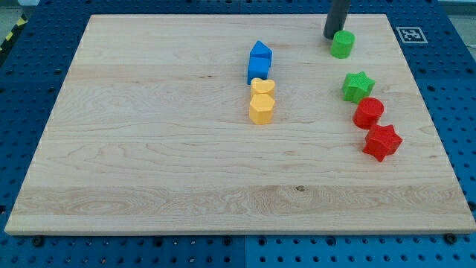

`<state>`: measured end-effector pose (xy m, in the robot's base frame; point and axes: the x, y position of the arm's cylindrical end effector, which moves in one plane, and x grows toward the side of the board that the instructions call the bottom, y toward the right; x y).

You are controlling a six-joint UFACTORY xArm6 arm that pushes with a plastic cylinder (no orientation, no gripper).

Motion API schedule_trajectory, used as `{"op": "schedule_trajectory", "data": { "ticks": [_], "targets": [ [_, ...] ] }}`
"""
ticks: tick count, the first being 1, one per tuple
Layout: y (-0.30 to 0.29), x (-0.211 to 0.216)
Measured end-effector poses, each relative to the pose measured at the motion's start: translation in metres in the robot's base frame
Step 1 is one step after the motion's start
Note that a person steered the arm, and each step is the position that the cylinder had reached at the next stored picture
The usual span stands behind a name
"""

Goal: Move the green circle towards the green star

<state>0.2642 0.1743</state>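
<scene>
With my tip (332, 36) planted just above-left of the green circle (342, 44), at the table's (149, 149) top right, the green star (358, 86) lies below it: a downward push looks right. My gripper is here.

Bare board separates green circle (342, 44) from green star (358, 86) (red blocks (368, 112) crowd below)

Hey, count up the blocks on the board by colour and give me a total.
Green: 2, the green circle and the green star
Red: 2, the red circle and the red star
Blue: 2, the upper blue block and the lower blue block
Yellow: 2, the yellow heart and the lower yellow block
Total: 8
My tip sits by the green circle's upper left.
</scene>
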Motion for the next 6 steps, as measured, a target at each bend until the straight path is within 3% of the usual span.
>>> {"op": "schedule_trajectory", "data": {
  "ticks": [6],
  "targets": [
    [0.018,0.009]
  ]
}}
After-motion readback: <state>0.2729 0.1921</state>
